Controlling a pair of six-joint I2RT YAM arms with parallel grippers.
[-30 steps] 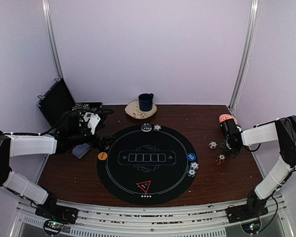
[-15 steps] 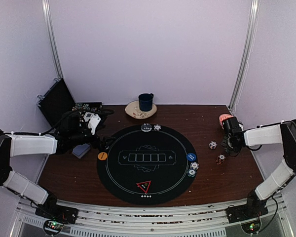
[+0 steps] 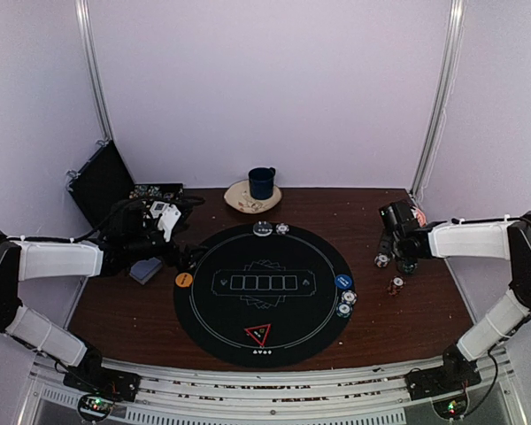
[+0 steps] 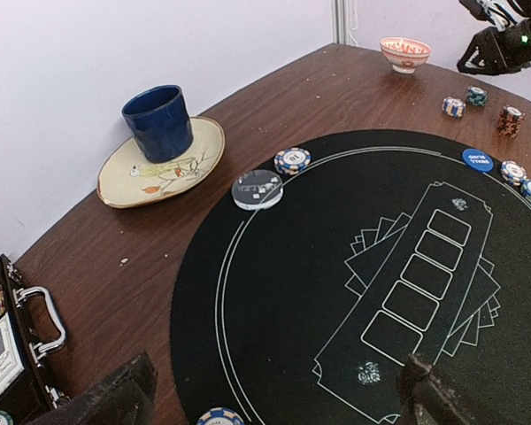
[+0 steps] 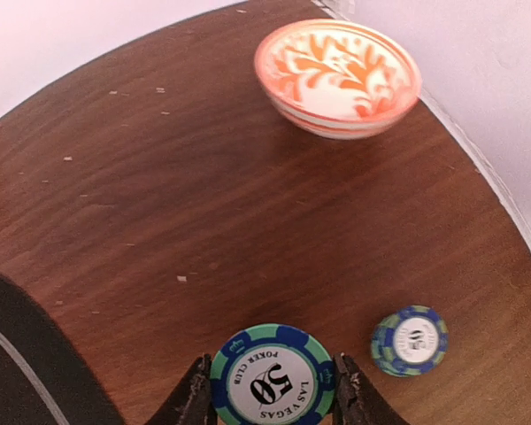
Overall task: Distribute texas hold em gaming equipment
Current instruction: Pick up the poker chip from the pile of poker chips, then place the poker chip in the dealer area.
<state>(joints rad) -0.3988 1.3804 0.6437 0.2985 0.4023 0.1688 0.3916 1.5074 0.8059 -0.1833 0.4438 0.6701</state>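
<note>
**Right wrist view.** My right fingers (image 5: 195, 398) are clamped on the rim of a green-and-blue 50 chip (image 5: 273, 379), one finger on each side, with its printed face turned to the camera. The chip is round, so it has no long axis to align. The black mat (image 5: 4, 354) shows at the lower-left corner. I judge that the chip's destination lies to the left of the fingers, toward the middle of the tabletop (image 5: 159, 177). A smaller blue chip (image 5: 410, 340) lies on the wood just right of the held one, and the red-patterned bowl (image 5: 338, 78) sits well beyond. The right arm is nearer to these loose chips. My left fingers (image 4: 115, 403) are spread wide and empty at the mat's left edge, well apart from them.
</note>
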